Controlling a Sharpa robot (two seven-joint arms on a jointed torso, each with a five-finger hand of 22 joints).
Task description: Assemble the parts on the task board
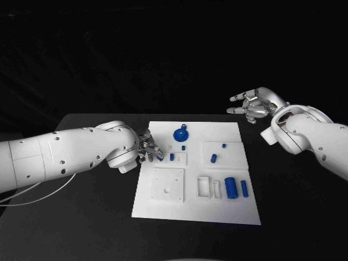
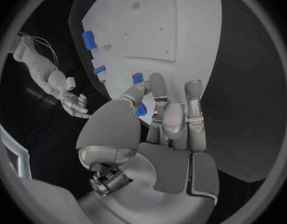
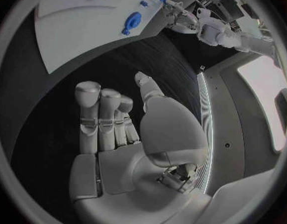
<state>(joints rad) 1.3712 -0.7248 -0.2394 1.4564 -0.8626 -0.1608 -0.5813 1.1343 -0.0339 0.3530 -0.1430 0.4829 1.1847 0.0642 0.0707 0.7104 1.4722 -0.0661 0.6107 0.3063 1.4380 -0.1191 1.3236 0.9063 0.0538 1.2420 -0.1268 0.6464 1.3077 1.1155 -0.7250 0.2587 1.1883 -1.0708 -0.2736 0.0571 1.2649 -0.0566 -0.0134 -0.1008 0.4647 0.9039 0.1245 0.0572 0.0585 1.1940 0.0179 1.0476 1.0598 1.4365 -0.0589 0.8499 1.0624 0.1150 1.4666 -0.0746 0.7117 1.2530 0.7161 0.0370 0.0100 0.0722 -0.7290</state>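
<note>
The white task board (image 1: 197, 209) lies in the middle of the black table. My left hand (image 1: 147, 149) hangs over the board's left edge and pinches a small blue part (image 2: 141, 110) between thumb and a finger. A round blue part with a tab (image 1: 181, 133) lies near the board's far edge. A blue cylinder (image 1: 230, 187) and a thin blue bar (image 1: 244, 188) lie side by side at the right. Small blue parts (image 1: 172, 157) (image 1: 214, 159) sit mid-board. My right hand (image 1: 255, 106) floats beyond the far right corner, fingers apart, holding nothing.
A raised white square block (image 1: 168, 185) and a white rectangular frame (image 1: 207, 186) sit on the board's near half. Black table (image 1: 80, 217) surrounds the board on all sides. My left forearm (image 1: 64, 157) reaches in from the left.
</note>
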